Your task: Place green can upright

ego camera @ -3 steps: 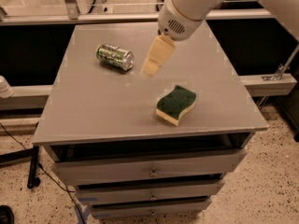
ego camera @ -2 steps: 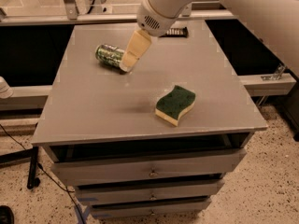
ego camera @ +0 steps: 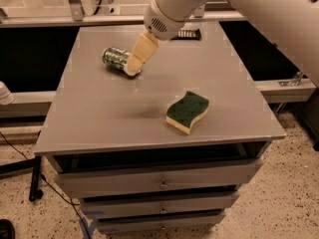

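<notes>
Hand now rt of green can

Gripper over green can hides its right end; arm cropped top-right.

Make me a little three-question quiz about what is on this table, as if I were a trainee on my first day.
1. Fill in: the sponge has a ___ top over a yellow underside.
2. True or false: the green can stands upright on the table.
3. Where is the tool?
A. Directly over the sponge
B. Up in the air near the green can's end, towards the back of the table
C. Off past the table's front edge

Key: 1 green. 2 false, it lies on its side. 3 B.
</notes>
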Available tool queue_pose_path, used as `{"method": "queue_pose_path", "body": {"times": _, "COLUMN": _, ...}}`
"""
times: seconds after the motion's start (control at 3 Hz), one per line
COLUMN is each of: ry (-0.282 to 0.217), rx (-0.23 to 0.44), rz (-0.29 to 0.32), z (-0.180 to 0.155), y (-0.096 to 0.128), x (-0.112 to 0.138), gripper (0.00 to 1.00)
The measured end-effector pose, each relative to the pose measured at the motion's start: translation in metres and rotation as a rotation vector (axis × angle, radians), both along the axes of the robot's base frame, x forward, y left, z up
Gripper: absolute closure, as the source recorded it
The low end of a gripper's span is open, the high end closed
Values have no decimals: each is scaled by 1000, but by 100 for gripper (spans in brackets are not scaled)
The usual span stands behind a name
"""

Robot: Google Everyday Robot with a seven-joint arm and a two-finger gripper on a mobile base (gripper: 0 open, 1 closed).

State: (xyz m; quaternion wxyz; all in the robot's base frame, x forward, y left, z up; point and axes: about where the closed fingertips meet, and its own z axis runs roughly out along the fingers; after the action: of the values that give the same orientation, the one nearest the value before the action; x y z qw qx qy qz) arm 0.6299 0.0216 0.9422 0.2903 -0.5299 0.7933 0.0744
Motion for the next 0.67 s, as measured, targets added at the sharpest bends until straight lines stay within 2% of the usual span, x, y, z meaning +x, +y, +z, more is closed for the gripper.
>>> {"method": "queue_pose_path", "body": {"times": 0.33, "ry": 17, "rx": 35, "rz": -38, "z": -7, "y": 18, "x": 13, "gripper": 0}}
{"method": "queue_pose_path", "body": {"times": 0.67, "ry": 46, "rx": 42, "rz": -62, "z": -16, "y": 38, "x": 31, "gripper": 0}}
